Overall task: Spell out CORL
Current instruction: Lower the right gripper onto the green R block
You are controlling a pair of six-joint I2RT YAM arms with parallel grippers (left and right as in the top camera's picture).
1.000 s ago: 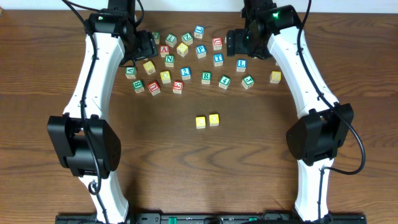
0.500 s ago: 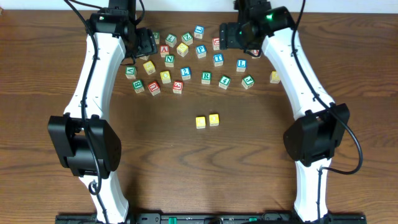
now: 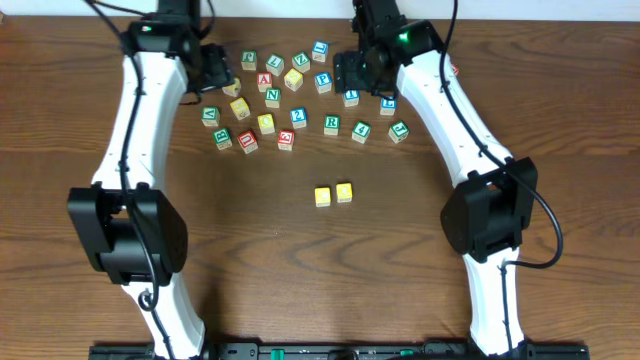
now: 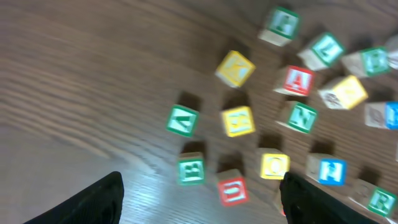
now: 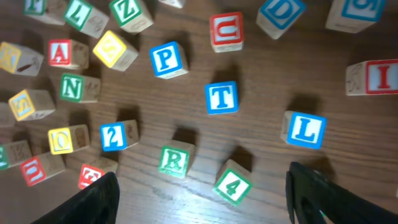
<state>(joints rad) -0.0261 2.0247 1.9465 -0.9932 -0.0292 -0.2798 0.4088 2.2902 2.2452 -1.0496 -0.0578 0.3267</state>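
From overhead, a dark bench (image 3: 300,270) with a straight wood grain is seen, on which many small wooden alphabet cubes with square printed faces are scattered along the far side. One yellow-topped cube (image 3: 322,196) is set just beside another yellow-topped cube (image 3: 344,191) in the open middle, well apart from the rest. The green R cube (image 3: 332,123) lies at the near edge of the scatter, and the blue L cube (image 3: 388,104) is partly covered by the black gripper of the right arm (image 3: 450,110). The left arm (image 3: 150,110) is reached over the other end of the scatter. In the left wrist view, which is somewhat blurred, the dark left fingers (image 4: 93,202) are held wide apart with nothing between them, above a red A cube (image 4: 297,81), a green N cube (image 4: 302,117) and a green B cube (image 4: 190,169). In the right wrist view the matt black right fingers (image 5: 93,202) are likewise spread wide and empty. The R cube (image 5: 173,160) lies between them, its pale wooden side showing, and the L cube (image 5: 306,129) lies near one finger, beside a blue T cube (image 5: 221,98).
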